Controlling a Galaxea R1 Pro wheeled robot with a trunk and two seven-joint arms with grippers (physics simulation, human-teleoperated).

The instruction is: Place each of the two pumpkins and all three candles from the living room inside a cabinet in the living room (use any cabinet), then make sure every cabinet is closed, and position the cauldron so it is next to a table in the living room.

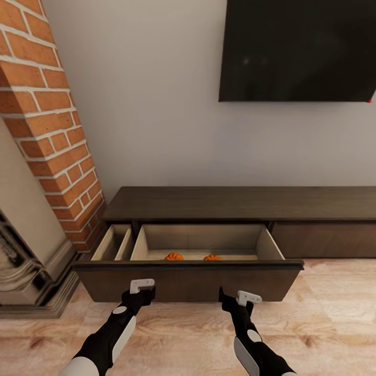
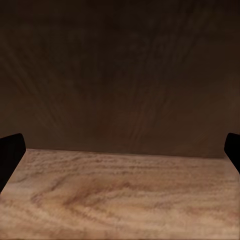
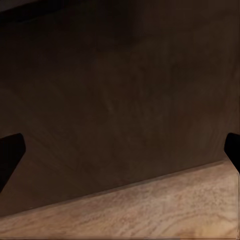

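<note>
Both arms are low in front of the cabinet (image 1: 235,203), and its wide drawer (image 1: 188,282) stands pulled out toward the robot. The left tool (image 1: 140,293) sits right up against the drawer's dark front panel, near its left part; in the left wrist view its two dark fingertips (image 2: 10,155) stand far apart at the picture's edges with nothing between them, only the brown panel ahead and the wood floor (image 2: 120,200) below. The right tool (image 1: 233,301) is just as close to the same panel, a little to the right of the left one, fingertips (image 3: 10,155) spread wide as well and holding nothing. Beyond both tools, past the front panel, two pumpkins (image 1: 174,256) (image 1: 212,257) lie side by side on the pale drawer bottom, one ahead of each tool. A narrower compartment (image 1: 116,243) opens further left of the left tool.
</note>
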